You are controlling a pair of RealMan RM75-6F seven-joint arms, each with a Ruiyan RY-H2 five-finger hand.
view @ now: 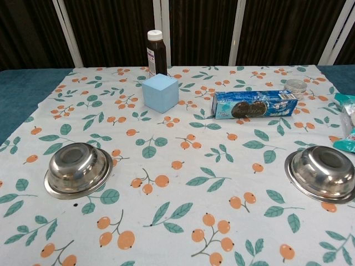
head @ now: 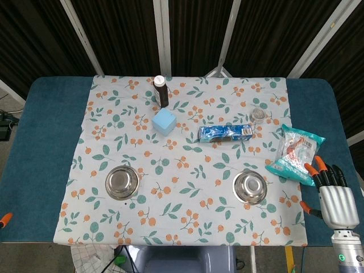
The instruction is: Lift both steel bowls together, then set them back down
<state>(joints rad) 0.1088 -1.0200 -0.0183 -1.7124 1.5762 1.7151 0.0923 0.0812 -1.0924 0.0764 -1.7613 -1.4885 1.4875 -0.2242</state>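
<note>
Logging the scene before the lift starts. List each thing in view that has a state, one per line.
left steel bowl: upside down on the cloth, empty, untouched
right steel bowl: upside down on the cloth, empty, untouched
dark bottle: standing, cap on
blue cube: resting flat
biscuit pack: lying on its side
snack bag: lying flat
small clear jar: upright
right hand: holds nothing, fingers extended
left hand: only an orange tip shows at the frame edge

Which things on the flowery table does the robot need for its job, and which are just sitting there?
Needed for the job:
left steel bowl
right steel bowl
right hand, open, beside the table edge

Just lying about:
dark bottle
blue cube
blue cookie box
snack bag
small clear jar
</note>
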